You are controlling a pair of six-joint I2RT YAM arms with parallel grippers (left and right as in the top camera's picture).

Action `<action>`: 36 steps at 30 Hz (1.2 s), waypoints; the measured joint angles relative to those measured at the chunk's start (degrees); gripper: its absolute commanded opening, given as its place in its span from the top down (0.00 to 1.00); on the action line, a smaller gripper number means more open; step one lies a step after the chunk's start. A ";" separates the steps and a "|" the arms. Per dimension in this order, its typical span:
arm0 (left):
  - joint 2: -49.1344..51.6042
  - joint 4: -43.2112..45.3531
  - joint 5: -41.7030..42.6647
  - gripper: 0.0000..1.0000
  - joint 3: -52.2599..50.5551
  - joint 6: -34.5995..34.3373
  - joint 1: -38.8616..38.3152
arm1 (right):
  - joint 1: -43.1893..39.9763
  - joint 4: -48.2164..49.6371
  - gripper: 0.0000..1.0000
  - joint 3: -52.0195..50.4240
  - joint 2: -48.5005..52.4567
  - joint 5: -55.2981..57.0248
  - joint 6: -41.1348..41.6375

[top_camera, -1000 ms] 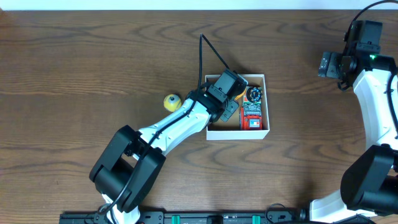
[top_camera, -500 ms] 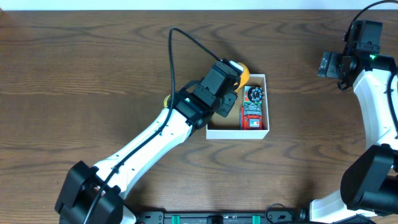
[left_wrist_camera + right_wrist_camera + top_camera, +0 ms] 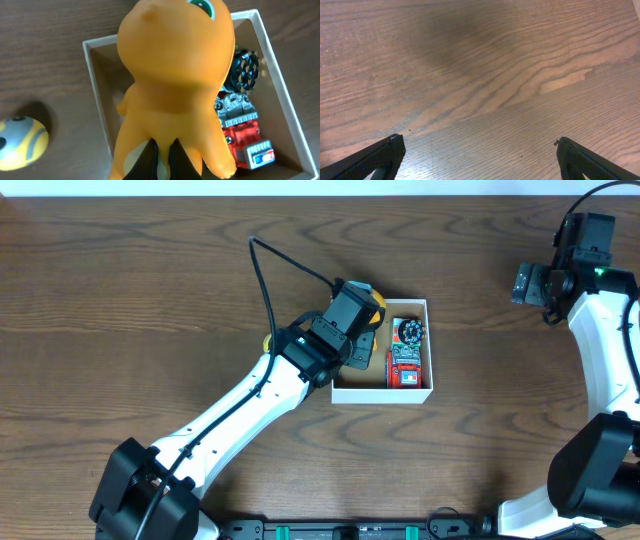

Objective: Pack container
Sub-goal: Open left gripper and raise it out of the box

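While orange toy [image 3: 175,90] fills view, container [image 3: 97,95] half-hidden

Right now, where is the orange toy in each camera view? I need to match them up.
Overhead: orange toy at the upper left corner of the container, mostly hidden under the arm.
Left wrist: the toy fills the middle of the picture, over the container's left half.
Right wrist: not in it, only bare table.
Shared landmark: the red truck in the container, at lower right in the left wrist view.
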 measured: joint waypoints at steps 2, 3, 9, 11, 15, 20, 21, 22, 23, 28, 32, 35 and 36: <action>0.04 -0.13 0.00 0.94 0.00 -1.53 -0.02 | 0.00 0.00 0.01 0.00 0.00 0.00 0.00; 0.07 -0.31 0.00 0.94 0.00 -2.10 -0.02 | 0.00 0.00 0.01 0.00 0.00 0.00 0.00; 0.37 -1.97 0.00 0.94 0.00 -3.76 -0.15 | 0.00 0.00 0.01 0.00 0.00 0.00 0.00; 0.59 -2.03 0.00 0.94 0.00 -3.89 -0.44 | 0.00 0.00 0.01 0.00 0.00 0.00 0.00; 1.29 -2.12 0.00 0.94 0.00 -3.89 -1.51 | 0.00 0.00 0.01 0.00 0.00 0.00 0.00; 3.13 -2.38 0.13 0.61 0.00 -4.07 -2.78 | 0.00 0.00 0.01 0.00 0.00 0.00 0.00; 3.30 -2.38 0.22 0.60 0.00 -4.04 -2.82 | 0.00 0.00 0.01 0.00 0.00 0.00 0.00; 3.39 -2.36 0.20 0.59 0.00 -4.46 -2.82 | 0.00 0.00 0.01 0.00 0.00 0.00 0.00; 3.41 -2.36 0.15 0.55 0.00 -4.70 -2.82 | 0.00 0.00 0.01 0.00 0.00 0.00 0.00; 3.41 -2.27 0.09 0.47 0.00 -4.94 -2.82 | 0.00 0.00 0.01 0.00 0.00 0.00 0.00; 3.41 -2.08 -1.25 0.47 0.00 -4.94 -2.80 | 0.00 0.00 0.01 0.00 0.00 0.00 0.02; 3.41 -0.98 -2.89 0.46 0.00 -4.92 -2.75 | 0.00 0.00 0.01 0.00 0.00 0.00 0.00; 3.39 -0.68 -3.34 0.46 0.00 -4.92 -2.69 | 0.00 0.00 0.01 0.00 0.00 0.00 0.00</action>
